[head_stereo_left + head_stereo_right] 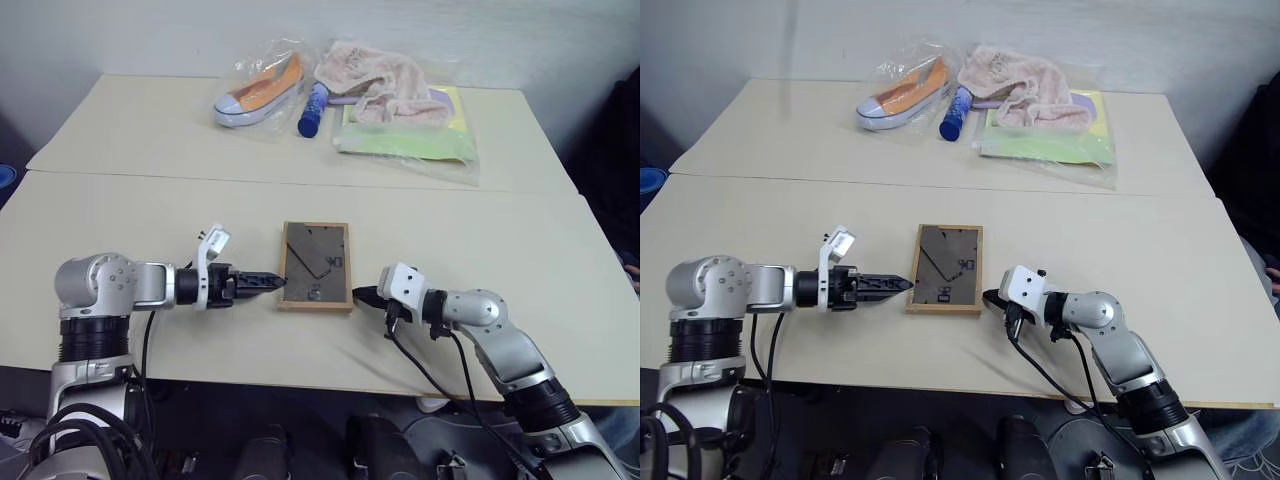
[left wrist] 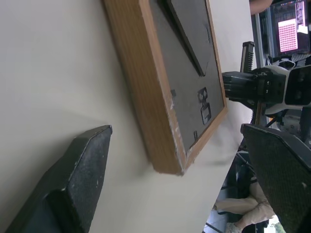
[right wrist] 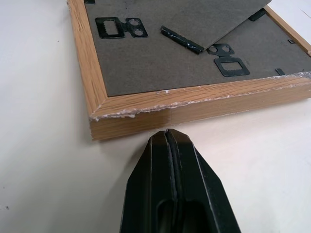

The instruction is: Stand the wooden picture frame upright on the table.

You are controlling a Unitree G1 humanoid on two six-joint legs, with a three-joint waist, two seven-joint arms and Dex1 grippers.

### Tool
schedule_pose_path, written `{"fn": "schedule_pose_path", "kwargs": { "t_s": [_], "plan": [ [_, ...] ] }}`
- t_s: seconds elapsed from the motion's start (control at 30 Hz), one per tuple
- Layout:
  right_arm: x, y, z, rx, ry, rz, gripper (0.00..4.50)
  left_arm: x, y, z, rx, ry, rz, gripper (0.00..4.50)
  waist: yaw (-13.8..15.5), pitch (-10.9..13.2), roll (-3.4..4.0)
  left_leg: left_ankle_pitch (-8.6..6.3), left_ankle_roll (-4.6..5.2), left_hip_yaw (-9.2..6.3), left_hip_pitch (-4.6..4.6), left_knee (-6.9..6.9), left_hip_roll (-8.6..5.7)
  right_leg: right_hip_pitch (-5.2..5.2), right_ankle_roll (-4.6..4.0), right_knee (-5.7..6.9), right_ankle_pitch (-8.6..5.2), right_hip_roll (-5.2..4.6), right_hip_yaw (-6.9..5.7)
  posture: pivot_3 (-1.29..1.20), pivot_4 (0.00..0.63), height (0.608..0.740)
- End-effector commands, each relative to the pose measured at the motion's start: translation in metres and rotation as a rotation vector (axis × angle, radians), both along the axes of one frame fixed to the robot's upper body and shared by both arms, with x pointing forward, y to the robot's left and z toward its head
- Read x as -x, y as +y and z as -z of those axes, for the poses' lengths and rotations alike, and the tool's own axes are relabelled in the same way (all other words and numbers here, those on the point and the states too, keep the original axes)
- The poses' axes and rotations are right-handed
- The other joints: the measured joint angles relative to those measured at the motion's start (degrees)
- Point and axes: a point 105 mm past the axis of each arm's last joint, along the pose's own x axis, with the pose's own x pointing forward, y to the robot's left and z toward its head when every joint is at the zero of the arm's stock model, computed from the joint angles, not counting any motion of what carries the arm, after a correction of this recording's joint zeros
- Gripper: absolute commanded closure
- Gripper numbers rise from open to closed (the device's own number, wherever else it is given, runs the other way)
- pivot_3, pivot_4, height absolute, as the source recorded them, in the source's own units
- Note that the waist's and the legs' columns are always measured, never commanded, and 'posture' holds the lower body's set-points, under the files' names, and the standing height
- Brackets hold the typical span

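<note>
Frame (image 1: 316, 266) lies face-down, flat on table (image 1: 150, 215), stand partly lifted. Judged light, rigid, glass possibly fragile; best gripped across wooden side edges. Left tool (image 1: 272, 282) open at left edge; right tool (image 1: 366, 295) closed, empty.
</note>
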Motion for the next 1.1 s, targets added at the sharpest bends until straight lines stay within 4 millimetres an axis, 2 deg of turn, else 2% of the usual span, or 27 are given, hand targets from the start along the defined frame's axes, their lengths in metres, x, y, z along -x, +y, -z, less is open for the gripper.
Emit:
{"fn": "schedule_pose_path", "kwargs": {
  "t_s": [0.03, 0.17, 0.23, 0.37, 0.5, 0.67, 0.8, 0.93, 1.0, 1.07, 1.1],
  "plan": [
    [0.002, 0.008, -0.009, -0.007, -0.039, -0.023, 4.5, 0.0, -0.013, 0.014, -0.018, 0.074, 0.026, 0.01, 0.19, 0.0, 0.01, 0.0, 0.0, 0.01, 0.02, 0.0, -0.01, 0.01, 0.0, 0.01, 0.0, 0.0, 0.01, 0.0, 0.15, 0.74],
    [0.001, 0.012, -0.01, -0.007, -0.048, -0.027, 4.5, -0.003, -0.033, 0.011, 0.036, 0.101, 0.075, 0.01, 0.7, -0.04, -0.01, 0.0, 0.0, -0.02, 0.01, 0.05, -0.06, 0.04, 0.0, 0.02, 0.0, -0.03, -0.01, 0.0, 0.15, 0.74],
    [0.001, 0.014, -0.01, -0.008, -0.05, -0.031, 4.5, 0.0, -0.041, 0.014, -0.016, 0.116, 0.13, 0.01, 0.77, -0.04, -0.02, 0.0, 0.01, -0.04, 0.0, 0.06, -0.09, 0.05, 0.0, 0.01, 0.0, -0.05, -0.01, 0.0, 0.15, 0.74],
    [0.001, 0.02, -0.012, -0.017, -0.052, -0.039, 4.5, 0.001, -0.048, 0.014, -0.002, 0.136, 0.156, 0.01, 0.53, -0.06, 0.0, 0.0, 0.01, -0.04, 0.01, 0.06, -0.09, 0.05, 0.01, 0.01, 0.0, -0.04, -0.01, 0.0, 0.15, 0.74],
    [0.0, 0.018, -0.01, -0.003, -0.056, -0.036, 4.5, -0.003, -0.043, 0.016, 0.02, 0.158, 0.106, 0.8, 0.37, -0.06, -0.01, 0.02, -0.01, -0.03, 0.01, 0.06, -0.07, 0.04, 0.01, 0.01, 0.0, -0.01, -0.02, 0.0, 0.15, 0.74],
    [0.0, 0.012, -0.008, 0.013, -0.061, -0.024, 4.5, -0.006, -0.04, 0.016, 0.065, 0.172, 0.072, 2.33, 0.44, -0.05, -0.01, 0.02, -0.02, -0.03, 0.0, 0.06, -0.06, 0.03, 0.01, 0.01, 0.0, -0.01, -0.02, 0.0, 0.15, 0.74],
    [0.0, 0.004, -0.009, 0.013, -0.062, -0.012, 4.5, -0.004, -0.042, 0.013, 0.112, 0.16, 0.064, 3.21, 0.42, -0.06, -0.02, 0.02, -0.02, -0.04, 0.0, 0.09, -0.07, 0.05, 0.01, 0.01, 0.0, -0.03, -0.02, 0.0, 0.15, 0.74],
    [0.003, -0.013, -0.018, -0.027, -0.053, -0.002, 4.5, -0.008, -0.034, 0.001, 0.165, 0.056, -0.004, 3.21, 0.48, -0.05, -0.03, 0.02, -0.03, -0.05, -0.01, 0.09, -0.05, 0.04, 0.01, 0.01, 0.0, -0.02, -0.03, 0.0, 0.15, 0.74],
    [0.006, -0.019, -0.035, -0.146, 0.009, -0.006, 4.5, -0.013, -0.026, -0.01, 0.195, -0.11, -0.058, 3.21, 0.42, -0.05, -0.04, 0.02, -0.03, -0.04, -0.03, 0.1, -0.05, 0.04, 0.02, -0.01, 0.01, -0.02, -0.03, 0.0, 0.15, 0.74],
    [0.011, -0.017, -0.056, -0.275, 0.075, -0.048, 4.12, -0.013, -0.018, -0.02, 0.171, -0.341, -0.07, 3.21, -0.04, -0.04, -0.04, 0.03, -0.08, -0.03, -0.01, 0.09, 0.01, 0.03, 0.02, 0.01, 0.01, 0.02, -0.02, 0.0, 0.15, 0.74],
    [0.018, -0.011, -0.065, -0.324, 0.123, -0.099, 3.88, -0.009, -0.017, -0.017, 0.115, -0.412, -0.044, 3.21, -0.47, -0.04, -0.03, 0.05, -0.15, -0.03, -0.01, 0.08, 0.07, 0.01, 0.02, -0.01, 0.01, 0.06, -0.02, 0.0, 0.15, 0.74]
  ]
}}
